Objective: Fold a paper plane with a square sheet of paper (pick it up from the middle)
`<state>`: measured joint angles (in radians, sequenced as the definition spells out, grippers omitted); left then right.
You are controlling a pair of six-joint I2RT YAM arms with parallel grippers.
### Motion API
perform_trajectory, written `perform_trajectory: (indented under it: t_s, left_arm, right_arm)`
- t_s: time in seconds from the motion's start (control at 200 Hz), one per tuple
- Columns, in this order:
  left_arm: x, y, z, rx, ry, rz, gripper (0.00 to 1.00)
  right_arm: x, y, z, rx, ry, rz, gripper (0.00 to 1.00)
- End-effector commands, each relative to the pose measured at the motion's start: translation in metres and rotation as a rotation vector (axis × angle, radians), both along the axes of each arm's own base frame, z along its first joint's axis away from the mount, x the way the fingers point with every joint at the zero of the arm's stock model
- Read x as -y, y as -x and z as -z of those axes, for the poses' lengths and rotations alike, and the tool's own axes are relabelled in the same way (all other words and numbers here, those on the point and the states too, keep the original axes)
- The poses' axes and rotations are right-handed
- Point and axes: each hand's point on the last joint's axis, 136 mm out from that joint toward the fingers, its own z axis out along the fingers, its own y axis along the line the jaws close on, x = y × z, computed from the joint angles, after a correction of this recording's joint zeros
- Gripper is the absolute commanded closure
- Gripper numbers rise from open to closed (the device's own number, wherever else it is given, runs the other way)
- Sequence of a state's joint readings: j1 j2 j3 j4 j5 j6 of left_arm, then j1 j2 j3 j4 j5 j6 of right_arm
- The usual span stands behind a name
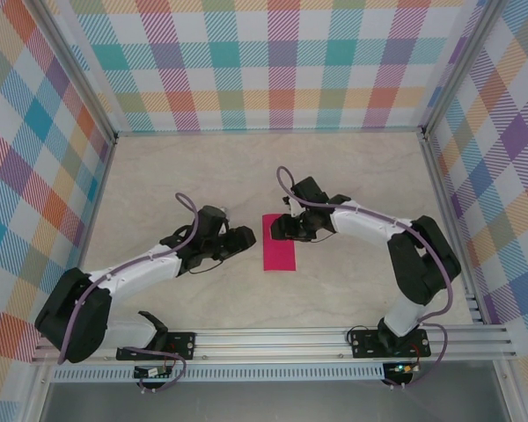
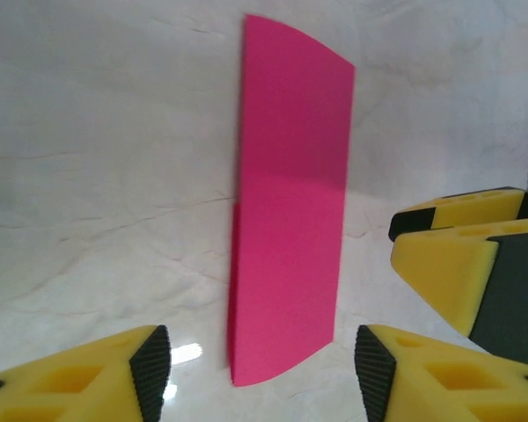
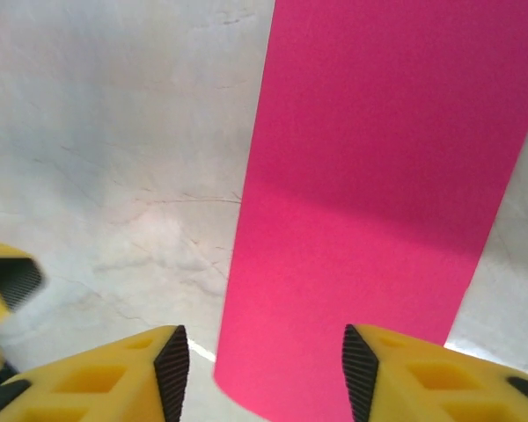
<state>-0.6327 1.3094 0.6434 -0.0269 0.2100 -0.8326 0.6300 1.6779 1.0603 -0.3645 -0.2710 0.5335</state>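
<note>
Flanking folded pink paper, left claw and right claw, both open, empty.

One magenta sheet of paper lying on one table, two arms each carrying one gripper, left gripper, right gripper.

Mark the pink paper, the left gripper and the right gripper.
pink paper [image 1: 279, 244]: top external view, middle of its upper face.
left gripper [image 2: 262, 374]: left wrist view, midway between its yellow fingertips.
right gripper [image 3: 266, 374]: right wrist view, midway between its yellow fingertips.
</note>
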Motion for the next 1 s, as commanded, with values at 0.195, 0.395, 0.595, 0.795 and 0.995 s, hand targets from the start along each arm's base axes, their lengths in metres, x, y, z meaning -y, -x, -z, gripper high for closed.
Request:
perform_trajectory:
  t_s: [0.195, 0.395, 0.595, 0.795, 0.995]
  left_arm:
    - [0.07, 0.001, 0.013, -0.032, 0.12, 0.119, 0.83]
    - [0.064, 0.005, 0.035, -0.062, 0.062, 0.095, 0.93]
    - [0.064, 0.012, 0.055, -0.109, 0.042, 0.096, 0.96]
    - [0.055, 0.019, 0.071, -0.147, -0.003, 0.085, 0.97]
    - [0.044, 0.026, 0.082, -0.174, -0.055, 0.068, 0.97]
  right_arm:
    - [-0.003, -0.004, 0.007, -0.117, -0.115, 0.203, 0.73]
    - [-0.011, -0.002, 0.021, -0.178, -0.167, 0.177, 0.81]
    - [-0.022, 0.003, 0.028, -0.215, -0.206, 0.115, 0.84]
    - [-0.024, 0.012, 0.038, -0.258, -0.209, 0.07, 0.86]
    - [-0.022, 0.023, 0.049, -0.284, -0.196, 0.024, 0.86]
